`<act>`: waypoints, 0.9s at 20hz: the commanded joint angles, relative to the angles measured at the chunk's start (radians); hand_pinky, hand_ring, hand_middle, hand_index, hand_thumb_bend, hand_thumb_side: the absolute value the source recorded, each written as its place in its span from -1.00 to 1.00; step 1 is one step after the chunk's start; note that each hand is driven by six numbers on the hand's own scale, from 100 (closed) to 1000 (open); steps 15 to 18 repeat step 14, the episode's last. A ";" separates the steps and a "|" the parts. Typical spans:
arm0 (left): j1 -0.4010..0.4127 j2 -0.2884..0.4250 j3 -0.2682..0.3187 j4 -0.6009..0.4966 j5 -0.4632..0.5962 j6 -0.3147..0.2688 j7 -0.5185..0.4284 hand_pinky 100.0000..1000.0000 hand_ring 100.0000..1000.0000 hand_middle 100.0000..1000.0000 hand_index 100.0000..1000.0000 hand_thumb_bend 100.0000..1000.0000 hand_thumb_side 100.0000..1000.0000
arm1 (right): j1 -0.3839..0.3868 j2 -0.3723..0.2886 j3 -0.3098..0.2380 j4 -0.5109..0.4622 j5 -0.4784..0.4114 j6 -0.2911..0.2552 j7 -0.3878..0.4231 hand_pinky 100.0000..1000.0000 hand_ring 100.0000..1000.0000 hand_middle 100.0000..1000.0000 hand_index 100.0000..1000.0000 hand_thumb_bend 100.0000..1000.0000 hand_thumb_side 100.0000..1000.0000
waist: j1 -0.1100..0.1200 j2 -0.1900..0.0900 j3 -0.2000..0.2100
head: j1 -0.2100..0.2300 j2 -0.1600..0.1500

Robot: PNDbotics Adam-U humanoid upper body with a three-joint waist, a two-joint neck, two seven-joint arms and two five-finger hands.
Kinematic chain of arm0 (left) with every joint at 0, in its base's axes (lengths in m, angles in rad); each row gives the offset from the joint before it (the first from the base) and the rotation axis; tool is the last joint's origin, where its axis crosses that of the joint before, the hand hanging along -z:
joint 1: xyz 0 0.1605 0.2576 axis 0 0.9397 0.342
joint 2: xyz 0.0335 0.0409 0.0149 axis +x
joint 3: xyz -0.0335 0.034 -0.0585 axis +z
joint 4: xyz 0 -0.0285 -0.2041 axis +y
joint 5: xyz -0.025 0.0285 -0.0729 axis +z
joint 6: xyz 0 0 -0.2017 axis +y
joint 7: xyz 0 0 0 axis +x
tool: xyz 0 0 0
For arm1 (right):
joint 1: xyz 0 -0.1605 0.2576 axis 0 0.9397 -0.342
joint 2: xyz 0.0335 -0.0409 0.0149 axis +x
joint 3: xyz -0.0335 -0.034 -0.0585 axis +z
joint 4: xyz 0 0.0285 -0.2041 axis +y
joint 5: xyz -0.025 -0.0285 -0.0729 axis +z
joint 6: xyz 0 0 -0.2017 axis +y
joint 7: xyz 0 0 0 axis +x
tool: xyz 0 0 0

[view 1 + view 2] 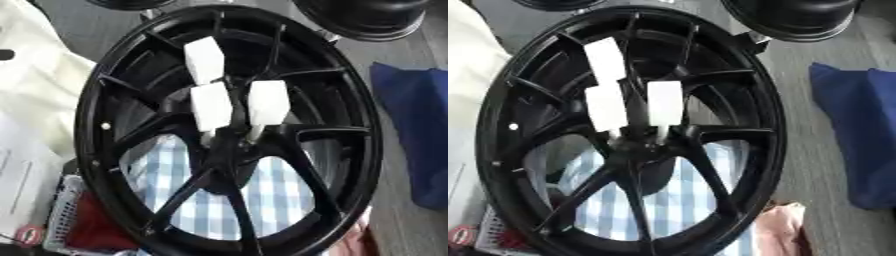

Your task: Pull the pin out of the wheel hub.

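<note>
A large black spoked wheel [96, 130] fills both views, standing tilted toward me. Its hub [229, 145] sits a little below the middle. Three white block-shaped pins stick out around the hub: one high up [204, 59], one at the left [211, 106] and one at the right [268, 101]. The two lower ones narrow to thin stems where they enter the hub. Neither of my hands shows in either view.
Blue-and-white checked cloth [271, 192] shows through the lower spokes. A dark blue cloth [418, 120] lies at the right on a grey surface. White material [35, 85] lies at the left, a white basket with something red [74, 220] at the lower left. Two other black round objects stand behind.
</note>
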 commanded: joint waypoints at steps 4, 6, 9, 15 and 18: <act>-0.013 0.014 0.005 -0.018 0.004 -0.002 -0.004 0.29 0.56 0.34 0.44 -1.00 0.52 | -0.028 -0.037 0.022 -0.090 -0.019 -0.054 0.041 0.60 0.40 0.38 0.42 -1.00 0.20 | 0.001 -0.028 0.002 | -0.004 -0.004; -0.014 0.014 0.004 -0.019 0.005 -0.002 -0.005 0.29 0.56 0.34 0.44 -1.00 0.52 | -0.043 -0.036 0.042 -0.124 -0.042 -0.071 0.060 0.58 0.37 0.36 0.40 -1.00 0.24 | 0.001 -0.028 0.003 | -0.006 -0.004; -0.015 0.013 0.003 -0.020 0.006 -0.003 -0.005 0.29 0.56 0.34 0.44 -1.00 0.52 | -0.077 -0.024 0.075 -0.173 -0.098 -0.090 0.095 0.57 0.36 0.34 0.39 -1.00 0.27 | 0.001 -0.029 0.004 | -0.008 -0.003; -0.018 0.011 0.001 -0.020 0.007 -0.003 -0.008 0.29 0.56 0.34 0.44 -1.00 0.52 | -0.139 0.007 0.117 -0.190 -0.126 -0.082 0.139 0.56 0.35 0.34 0.39 -1.00 0.29 | 0.002 -0.030 0.008 | -0.008 -0.004; -0.018 0.011 0.001 -0.020 0.007 -0.003 -0.008 0.29 0.56 0.34 0.44 -1.00 0.52 | -0.139 0.007 0.117 -0.190 -0.126 -0.082 0.139 0.56 0.35 0.34 0.39 -1.00 0.29 | 0.002 -0.030 0.008 | -0.008 -0.004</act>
